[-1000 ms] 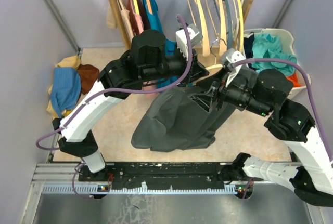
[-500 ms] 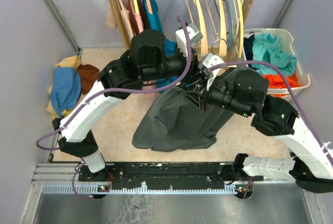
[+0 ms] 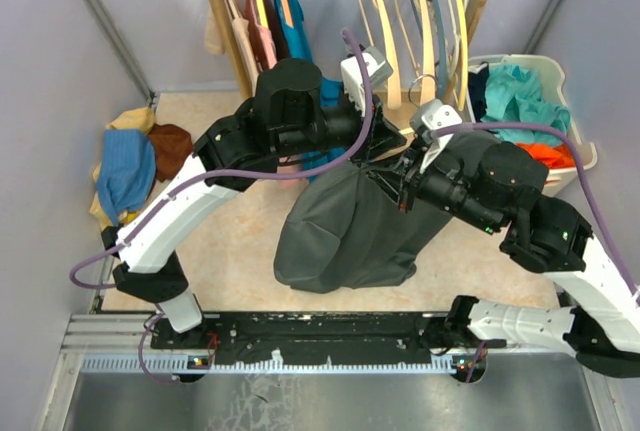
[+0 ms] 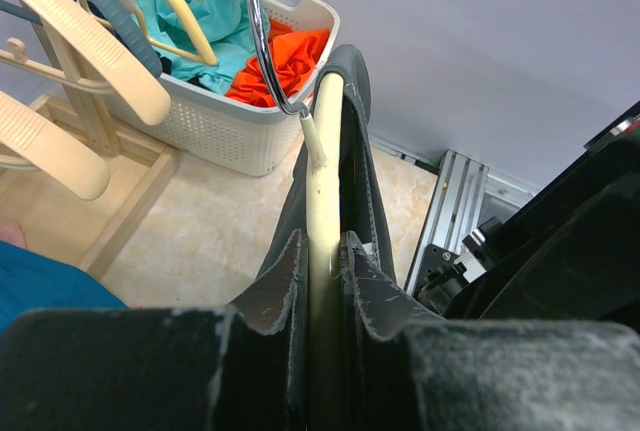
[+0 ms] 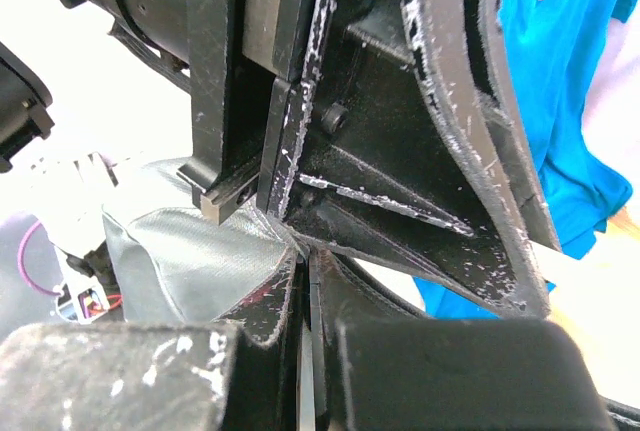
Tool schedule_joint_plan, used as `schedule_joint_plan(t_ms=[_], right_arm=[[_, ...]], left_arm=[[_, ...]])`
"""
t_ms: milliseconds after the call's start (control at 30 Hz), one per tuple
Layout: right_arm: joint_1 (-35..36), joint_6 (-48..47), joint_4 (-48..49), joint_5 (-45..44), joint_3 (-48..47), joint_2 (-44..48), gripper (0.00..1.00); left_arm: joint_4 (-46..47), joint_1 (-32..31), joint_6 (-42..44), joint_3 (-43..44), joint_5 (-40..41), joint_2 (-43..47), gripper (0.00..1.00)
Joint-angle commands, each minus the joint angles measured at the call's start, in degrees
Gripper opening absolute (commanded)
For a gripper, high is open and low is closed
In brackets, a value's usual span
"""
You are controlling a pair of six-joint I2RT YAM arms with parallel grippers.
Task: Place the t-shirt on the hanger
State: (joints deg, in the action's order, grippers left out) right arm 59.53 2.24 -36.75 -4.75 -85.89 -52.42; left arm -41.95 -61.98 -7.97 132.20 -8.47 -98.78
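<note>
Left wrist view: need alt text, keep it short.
The left gripper clamps a pale wooden hanger seen edge-on, with a dark grey t-shirt draped over it below the silver hook. Behind are a white basket of teal and orange clothes and empty hangers at left.

The beige floor (image 3: pixel 220 241) carries a heap of blue, yellow and brown clothes (image 3: pixel 130 166) at its left edge and a white basket (image 3: pixel 520 59) of clothes at the far right. The wooden rack (image 3: pixel 232 51) stands on it at the back. The grey t-shirt (image 3: pixel 340 231) hangs down to it, contact unclear.
</note>
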Motion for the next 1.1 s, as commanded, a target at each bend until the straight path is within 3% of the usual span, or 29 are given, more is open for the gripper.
schedule_joint_plan(t_ms=[0, 733, 1067], right_arm=[[0.3, 0.5, 4.9, -2.7, -0.2, 1.7, 0.0], [0.4, 2.9, 14.0, -3.8, 2.6, 4.3, 0.0], [0.3, 4.1, 11.5, -2.5, 3.7, 3.1, 0.0]], left_arm=[[4.1, 0.0, -0.7, 0.3, -0.4, 2.7, 0.0], [5.1, 0.0, -1.4, -1.5, -0.9, 3.1, 0.0], [5.3, 0.1, -1.1, -1.7, -0.9, 4.0, 0.0]])
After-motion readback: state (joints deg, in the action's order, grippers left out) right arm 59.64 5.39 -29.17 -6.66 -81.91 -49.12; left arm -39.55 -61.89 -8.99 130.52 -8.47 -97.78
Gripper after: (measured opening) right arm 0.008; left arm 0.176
